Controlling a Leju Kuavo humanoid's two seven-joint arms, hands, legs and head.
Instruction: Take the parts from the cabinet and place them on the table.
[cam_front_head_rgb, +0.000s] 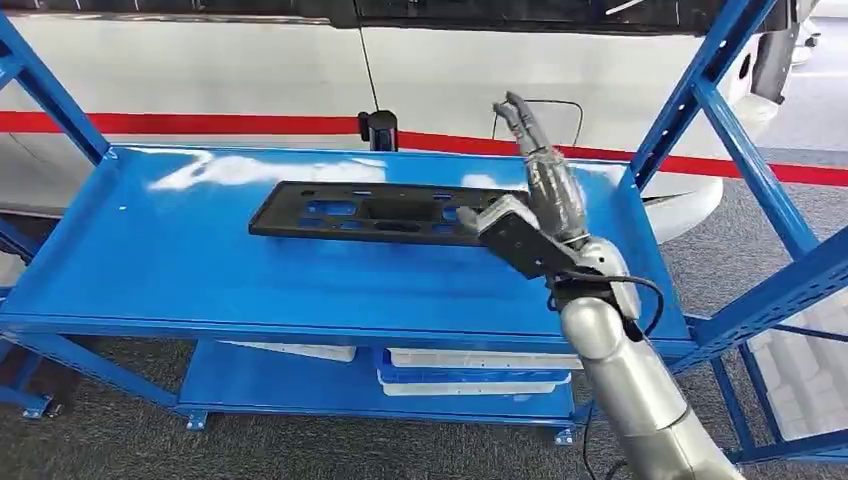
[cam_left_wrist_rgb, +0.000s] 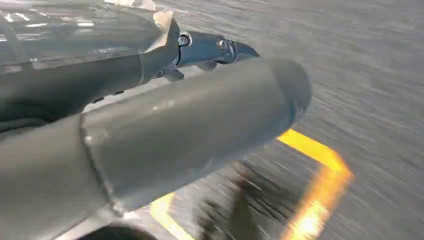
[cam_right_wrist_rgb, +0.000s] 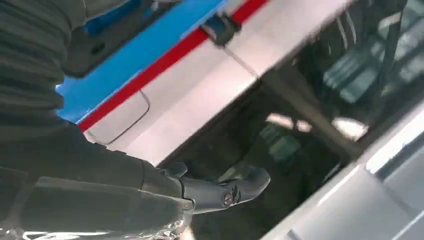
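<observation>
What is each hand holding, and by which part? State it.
Nothing. The right hand hovers, fingers outstretched, by the black panel's right end on the shelf; the left hand holds nothing.

Glossy blue painted-metal shelf (cam_front_head_rgb: 200, 260) throws back white glare; on it the flat black perforated plastic panel (cam_front_head_rgb: 370, 212) looks matt. The brushed silver metal right arm (cam_front_head_rgb: 630, 390) shines softly above rough grey carpet (cam_front_head_rgb: 120, 440).

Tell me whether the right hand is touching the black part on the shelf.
Cannot tell. In the head view the right hand overlaps the end of the black part, fingers raised; no contact or gap shows.
</observation>
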